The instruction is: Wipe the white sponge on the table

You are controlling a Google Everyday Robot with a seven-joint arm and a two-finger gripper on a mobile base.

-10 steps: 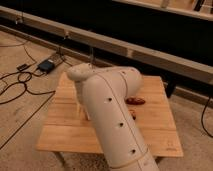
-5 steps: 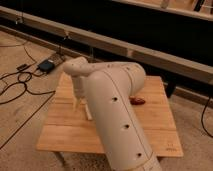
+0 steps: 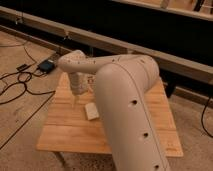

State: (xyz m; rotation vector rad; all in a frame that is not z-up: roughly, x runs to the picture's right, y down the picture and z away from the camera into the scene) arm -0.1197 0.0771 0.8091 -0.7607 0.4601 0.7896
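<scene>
The white sponge (image 3: 91, 111) lies flat on the light bamboo table (image 3: 65, 132), a little left of its middle. My gripper (image 3: 75, 103) points down at the tabletop just left of the sponge and slightly behind it, close to it. It does not touch the sponge. My thick white arm (image 3: 127, 100) reaches in from the lower right and hides much of the table's middle and right side.
Black cables (image 3: 17, 87) and a small dark box (image 3: 47, 65) lie on the floor left of the table. A long low rail (image 3: 120, 47) runs along the wall behind it. The table's front edge (image 3: 70, 148) is near me.
My arm has swung right across the table and the gripper has risen. The white sponge now shows beside it, and the reddish-brown object is hidden behind the arm.
</scene>
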